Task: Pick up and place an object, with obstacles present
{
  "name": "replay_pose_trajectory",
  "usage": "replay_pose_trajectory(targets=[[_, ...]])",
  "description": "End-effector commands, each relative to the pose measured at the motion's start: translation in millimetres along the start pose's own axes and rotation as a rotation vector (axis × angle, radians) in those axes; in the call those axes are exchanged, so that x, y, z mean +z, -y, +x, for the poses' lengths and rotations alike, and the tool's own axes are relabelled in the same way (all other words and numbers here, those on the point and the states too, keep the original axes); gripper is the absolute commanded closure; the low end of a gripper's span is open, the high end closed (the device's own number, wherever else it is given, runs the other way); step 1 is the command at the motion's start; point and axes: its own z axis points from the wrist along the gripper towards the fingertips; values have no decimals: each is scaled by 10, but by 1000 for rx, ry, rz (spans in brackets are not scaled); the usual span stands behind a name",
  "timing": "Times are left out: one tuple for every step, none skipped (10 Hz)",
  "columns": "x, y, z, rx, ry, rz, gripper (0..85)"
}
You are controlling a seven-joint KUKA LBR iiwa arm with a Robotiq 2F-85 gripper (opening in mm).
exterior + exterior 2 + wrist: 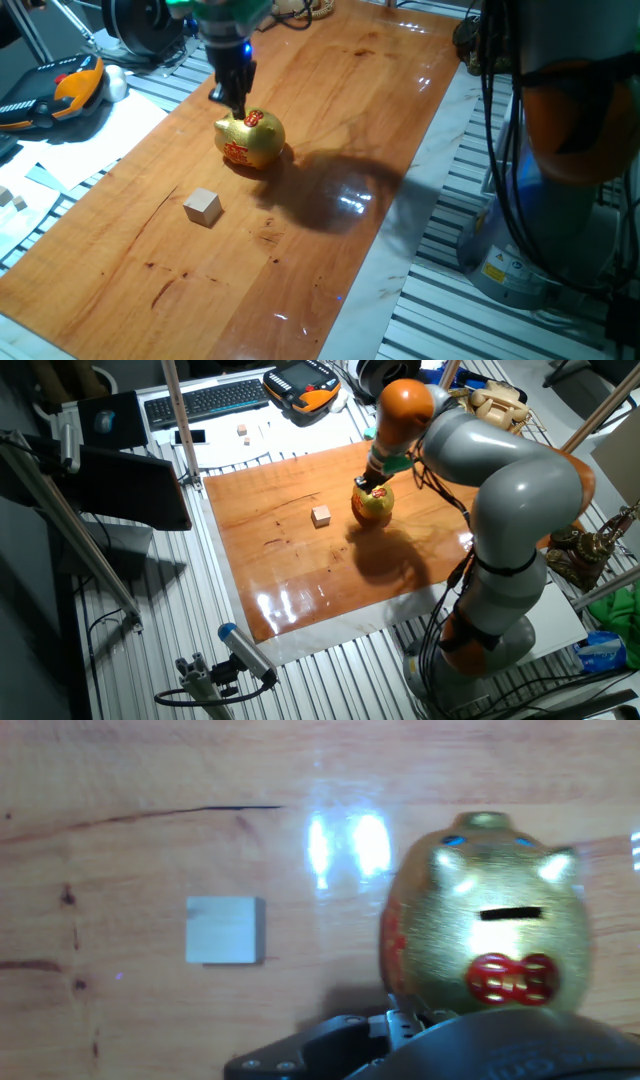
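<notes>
The small tan wooden cube [203, 207] lies on the wooden table [340, 90], apart from everything. It also shows in the other fixed view [321, 516] and at the left of the hand view [224, 930]. The shiny gold piggy bank [252, 140] with red markings and a coin slot stands upright behind and to the right of the cube; it shows in the other fixed view [373, 506] and in the hand view [485, 930]. My gripper [232, 104] hangs just above the piggy bank's top [371, 483]. Its fingers look closed together and hold nothing.
An orange and black hand controller [62, 88] and papers lie off the table's left edge, with small wooden blocks [12, 198] nearby. A keyboard [205, 400] sits beyond the far edge. The arm's base [490, 630] stands at the right side.
</notes>
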Motion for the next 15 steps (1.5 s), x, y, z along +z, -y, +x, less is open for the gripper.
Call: replay_pose_trajectory(targets=[[53, -54, 9, 7, -5, -5, 850], [139, -142, 32, 5, -4, 18, 850], [235, -237, 73, 16, 0, 35, 850], [323, -334, 128, 31, 8, 40, 850], [418, -412, 171, 33, -1, 45, 850], [473, -446, 187, 45, -20, 18, 850], [497, -452, 183, 43, -34, 9, 850], [533, -444, 165, 31, -39, 18, 850], [558, -444, 157, 20, -50, 25, 850], [571, -440, 148, 10, -59, 6, 850], [573, -439, 149, -3, -60, -7, 850], [573, -439, 149, -9, -56, -13, 850], [573, -439, 149, -9, -39, -15, 850], [573, -439, 149, 5, -14, -2, 850], [573, -439, 149, 6, 0, 34, 850]])
